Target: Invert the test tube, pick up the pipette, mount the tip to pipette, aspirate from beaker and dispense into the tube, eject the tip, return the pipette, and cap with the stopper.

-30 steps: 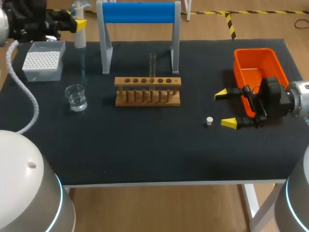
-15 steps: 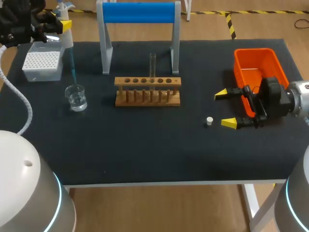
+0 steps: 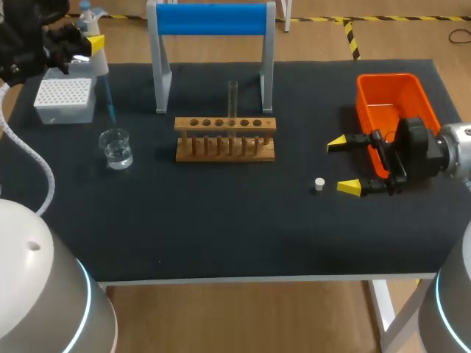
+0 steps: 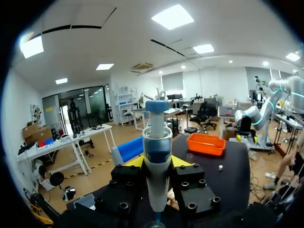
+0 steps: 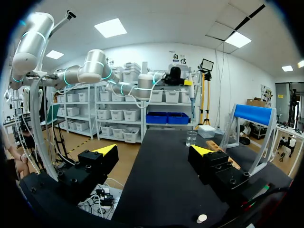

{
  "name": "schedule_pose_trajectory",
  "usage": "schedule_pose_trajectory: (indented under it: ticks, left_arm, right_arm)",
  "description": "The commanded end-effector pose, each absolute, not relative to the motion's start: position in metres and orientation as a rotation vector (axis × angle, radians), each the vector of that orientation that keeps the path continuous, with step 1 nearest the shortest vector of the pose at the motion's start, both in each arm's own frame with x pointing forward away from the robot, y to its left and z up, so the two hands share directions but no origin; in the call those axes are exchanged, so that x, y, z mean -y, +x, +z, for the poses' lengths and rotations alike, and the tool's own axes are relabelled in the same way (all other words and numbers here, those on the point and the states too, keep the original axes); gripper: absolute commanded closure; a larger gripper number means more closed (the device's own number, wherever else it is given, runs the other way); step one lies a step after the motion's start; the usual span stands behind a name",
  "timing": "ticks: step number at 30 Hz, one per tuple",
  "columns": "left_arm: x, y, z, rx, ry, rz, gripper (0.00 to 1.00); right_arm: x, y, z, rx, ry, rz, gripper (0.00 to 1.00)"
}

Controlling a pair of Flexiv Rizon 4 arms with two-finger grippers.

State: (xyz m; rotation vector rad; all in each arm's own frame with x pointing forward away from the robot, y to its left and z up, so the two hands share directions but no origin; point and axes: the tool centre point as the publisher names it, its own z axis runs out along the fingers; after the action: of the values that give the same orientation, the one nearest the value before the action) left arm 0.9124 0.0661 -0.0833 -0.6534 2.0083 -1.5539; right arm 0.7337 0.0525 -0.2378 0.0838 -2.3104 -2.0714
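Pipette (image 4: pixel 157 156), tip mounted, sits clamped in the left jaws, its tip below them, just above the beaker (image 3: pixel 116 148). Aspiration seems in hand; next, lower straight into the water. Right jaws stand apart beside the stopper (image 3: pixel 319 184).

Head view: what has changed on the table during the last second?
The left claw, shut on the pipette, carried it toward the table's left side. The pipette's tip now slants down close above the beaker. Nothing was taken hold of or let go. The open right claw, the stopper, the tube and the rack stayed.
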Motion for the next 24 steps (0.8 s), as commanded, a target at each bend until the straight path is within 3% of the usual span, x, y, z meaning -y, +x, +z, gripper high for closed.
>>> schedule_pose_trajectory:
  ticks: [1, 24]
  left_arm:
    - [-0.0713, 0.9088, -0.0877, -1.999, -0.652, -1.561, 1.0]
    - [-0.0719, 0.9088, -0.0938, -2.019, -0.639, -1.561, 1.0]
  right_arm:
    - [-0.0514, 0.7324, -0.2369, 2.313, 0.083, -2.069, 0.0]
    - [-0.0514, 0.7324, -0.2369, 2.313, 0.083, -2.069, 0.0]
